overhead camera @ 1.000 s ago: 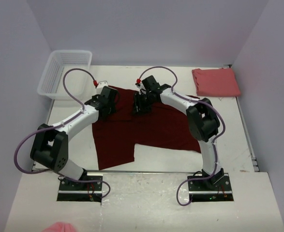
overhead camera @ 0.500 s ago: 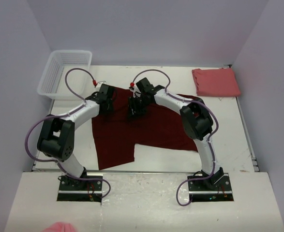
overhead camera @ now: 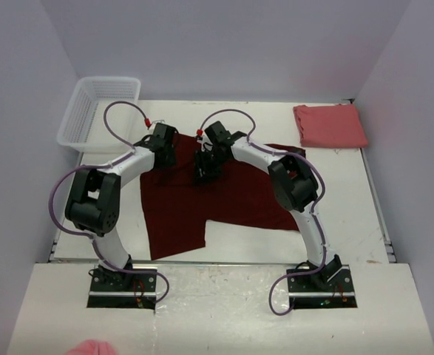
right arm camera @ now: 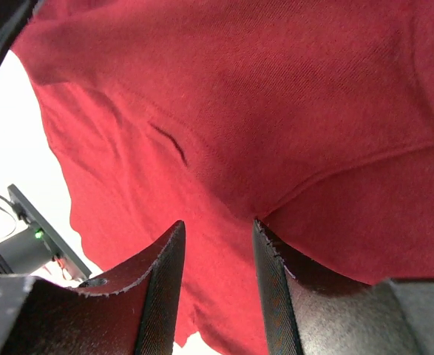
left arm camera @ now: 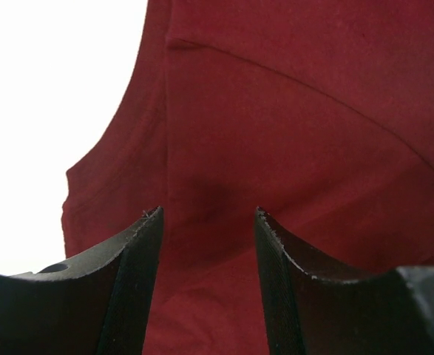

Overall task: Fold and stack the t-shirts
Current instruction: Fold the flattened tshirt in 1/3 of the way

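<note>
A dark maroon t-shirt (overhead camera: 231, 200) lies spread in the middle of the table. My left gripper (overhead camera: 163, 158) is low over its far left part. Both left fingers stand apart there, with maroon cloth (left arm camera: 276, 111) showing between and under them (left arm camera: 208, 213). My right gripper (overhead camera: 205, 168) is over the shirt's far middle. It is open too, with its tips (right arm camera: 218, 222) at a seam in the cloth (right arm camera: 276, 96). A salmon pink t-shirt (overhead camera: 330, 124) lies folded at the back right corner, away from both grippers.
A white mesh basket (overhead camera: 98, 111) stands at the back left corner. Walls close the table on the left, back and right. A pink scrap (overhead camera: 91, 347) shows at the bottom left, in front of the arm bases. The table's white surface (left arm camera: 46, 89) shows left of the shirt.
Both grippers have come down over the far part of the maroon shirt. The left arm's elbow has swung up and in. Both pairs of jaws have narrowed slightly.
</note>
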`<action>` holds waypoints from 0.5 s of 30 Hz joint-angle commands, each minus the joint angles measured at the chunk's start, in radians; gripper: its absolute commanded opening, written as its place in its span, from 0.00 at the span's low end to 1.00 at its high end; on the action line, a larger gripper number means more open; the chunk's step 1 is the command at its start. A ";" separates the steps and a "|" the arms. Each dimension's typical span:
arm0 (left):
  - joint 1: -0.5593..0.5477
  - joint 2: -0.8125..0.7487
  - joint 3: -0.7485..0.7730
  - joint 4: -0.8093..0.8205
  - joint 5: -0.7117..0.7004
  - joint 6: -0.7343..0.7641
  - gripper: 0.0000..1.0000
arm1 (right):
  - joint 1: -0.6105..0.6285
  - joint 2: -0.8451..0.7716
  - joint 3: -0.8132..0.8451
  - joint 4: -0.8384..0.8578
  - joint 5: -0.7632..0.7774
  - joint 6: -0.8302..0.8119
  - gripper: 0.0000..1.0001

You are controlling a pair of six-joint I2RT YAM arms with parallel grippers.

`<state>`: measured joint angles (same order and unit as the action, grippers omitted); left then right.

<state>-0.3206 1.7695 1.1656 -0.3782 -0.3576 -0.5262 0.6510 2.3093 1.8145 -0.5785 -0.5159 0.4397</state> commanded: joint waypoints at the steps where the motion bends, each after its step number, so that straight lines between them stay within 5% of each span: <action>1: 0.008 0.013 0.039 0.041 0.025 0.028 0.53 | 0.006 0.018 0.065 -0.029 0.001 -0.018 0.43; 15: 0.017 0.088 0.078 0.058 0.074 0.054 0.52 | 0.006 -0.030 0.016 -0.027 0.062 -0.013 0.43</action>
<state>-0.3099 1.8313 1.2118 -0.3546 -0.3061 -0.4931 0.6506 2.3356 1.8412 -0.5976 -0.4858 0.4400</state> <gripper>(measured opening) 0.523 0.423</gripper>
